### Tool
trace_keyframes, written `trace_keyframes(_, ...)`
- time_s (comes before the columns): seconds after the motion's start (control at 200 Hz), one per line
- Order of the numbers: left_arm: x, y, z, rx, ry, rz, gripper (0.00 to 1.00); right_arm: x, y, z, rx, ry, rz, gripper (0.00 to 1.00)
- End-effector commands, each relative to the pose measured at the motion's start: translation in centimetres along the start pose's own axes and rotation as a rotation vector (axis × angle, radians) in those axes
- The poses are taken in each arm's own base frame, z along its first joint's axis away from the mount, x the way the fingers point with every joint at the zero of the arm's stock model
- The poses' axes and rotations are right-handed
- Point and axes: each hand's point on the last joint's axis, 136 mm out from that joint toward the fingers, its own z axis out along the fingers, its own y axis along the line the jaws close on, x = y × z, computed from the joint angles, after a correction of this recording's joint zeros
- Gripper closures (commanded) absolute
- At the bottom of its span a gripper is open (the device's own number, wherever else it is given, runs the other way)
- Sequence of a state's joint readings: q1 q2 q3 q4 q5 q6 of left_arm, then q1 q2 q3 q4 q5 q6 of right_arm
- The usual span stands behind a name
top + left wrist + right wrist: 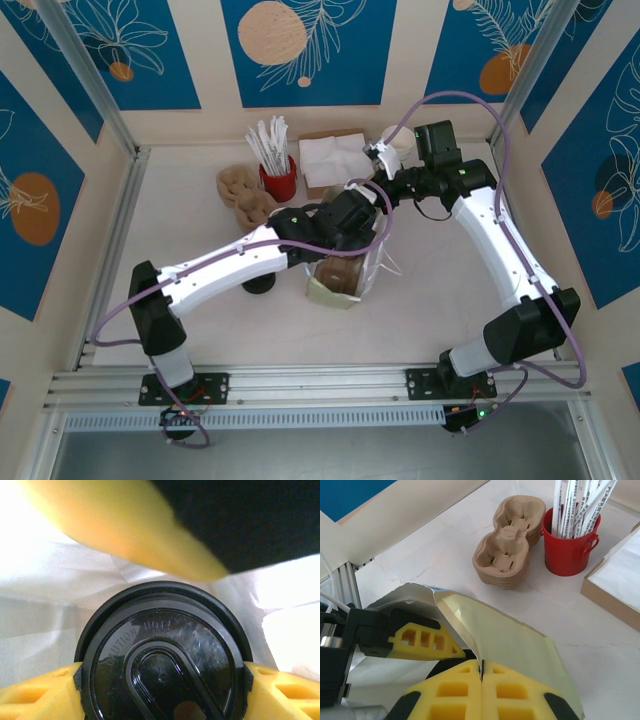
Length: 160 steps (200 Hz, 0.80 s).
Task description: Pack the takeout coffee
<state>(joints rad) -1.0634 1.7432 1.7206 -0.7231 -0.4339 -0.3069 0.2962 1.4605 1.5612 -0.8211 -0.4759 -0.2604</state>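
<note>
Left wrist: takeout coffee (162,665) has glossy black lid (150,630) embossed CAUTION HOT

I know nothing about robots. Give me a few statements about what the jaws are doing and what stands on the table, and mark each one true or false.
1. The left jaws grip the takeout coffee on both sides of its black lid. True.
2. The right jaws stand wide open. False: they are shut on the edge of the paper bag.
3. The red cup lies tipped on its side. False: it stands upright and holds wrapped straws.
4. The stacked pulp cup carriers sit beside the red cup. True.
</note>
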Motion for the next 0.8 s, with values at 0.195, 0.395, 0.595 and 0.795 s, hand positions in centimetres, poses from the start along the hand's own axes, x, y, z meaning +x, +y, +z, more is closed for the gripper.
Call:
trace_keyframes(0.195, 1.1, 2.6, -0.6, -0.075, 0.013, -0.031, 0.28, -1.5, 2.8, -1.4, -0.068, -0.058, -0.023, 1.0)
trace_keyframes(0.395, 0.6, 2.7, 0.2, -0.084, 0.007, -0.038, 0.28, -1.5, 2.9, -1.4, -0.073, -0.062, -0.013, 1.0)
trace_keyframes(0.595, 0.4, 2.6, 1.4, -0.087, -0.001, -0.039, 0.28, -1.8, 2.6, -1.1, -0.08, -0.066, 0.001, 1.0)
trace_keyframes(0.795, 0.4, 2.7, 2.5, -0.092, -0.002, -0.051, 0.26, -2.2, 2.5, -0.8, -0.093, -0.072, 0.018, 1.0)
